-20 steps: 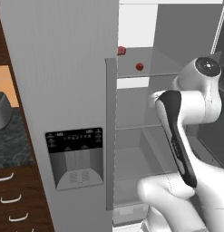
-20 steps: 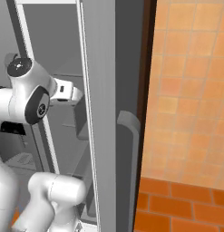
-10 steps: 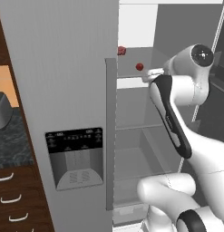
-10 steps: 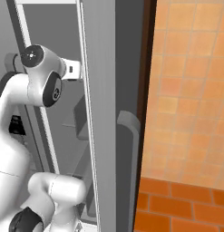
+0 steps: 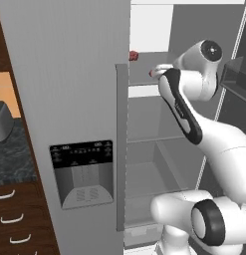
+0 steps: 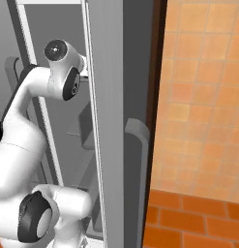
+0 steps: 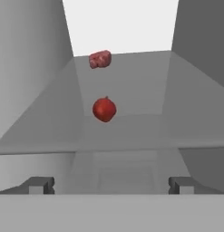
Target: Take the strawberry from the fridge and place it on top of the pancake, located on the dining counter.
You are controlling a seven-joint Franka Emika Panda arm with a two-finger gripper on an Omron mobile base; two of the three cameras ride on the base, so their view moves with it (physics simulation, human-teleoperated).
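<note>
The fridge (image 5: 69, 99) has its left door shut and its right door (image 6: 107, 121) swung open. On its upper glass shelf (image 7: 131, 131) sits the strawberry (image 7: 104, 109), small, red and rounded; it also peeks out beside the hand, strawberry (image 5: 150, 73). My gripper (image 7: 111, 186) is open, its two fingertips (image 7: 39, 185) spread wide, and it is level with the shelf's front edge, short of the fruit and apart from it. In the left base view the arm reaches up into the fridge, gripper (image 5: 156, 69). The pancake and the dining counter are out of view.
A lumpy dark-red item (image 7: 100, 59) lies further back on the same shelf, lumpy item (image 5: 133, 55). Lower shelves (image 5: 154, 139) sit below. The dispenser panel (image 5: 82, 172) is on the shut door. A dark counter with drawers (image 5: 10, 164) stands left. An orange tiled wall (image 6: 203, 97) is right.
The arm has risen and stretched forward into the fridge's upper shelf, bringing the hand close to the strawberry. The jaws have stayed open.
</note>
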